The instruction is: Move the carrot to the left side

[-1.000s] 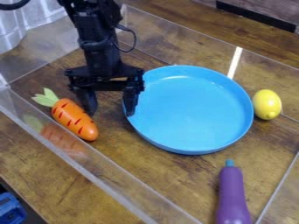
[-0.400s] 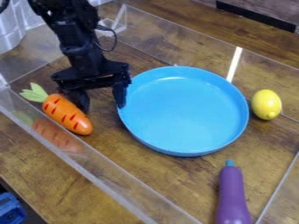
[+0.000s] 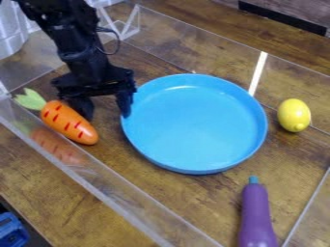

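Gripper (image 3: 103,108) spread, left of plate (image 3: 195,169); more leftward push may jam carrot (image 3: 68,123) against clear wall (image 3: 125,198).

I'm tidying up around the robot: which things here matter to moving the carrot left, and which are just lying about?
Part of the job:
- carrot
- gripper

Just lying about:
- blue plate
- yellow lemon
- purple eggplant

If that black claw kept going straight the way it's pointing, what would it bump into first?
Probably the wooden tabletop, since the gripper seems to point down between carrot and blue plate; depth is unclear.
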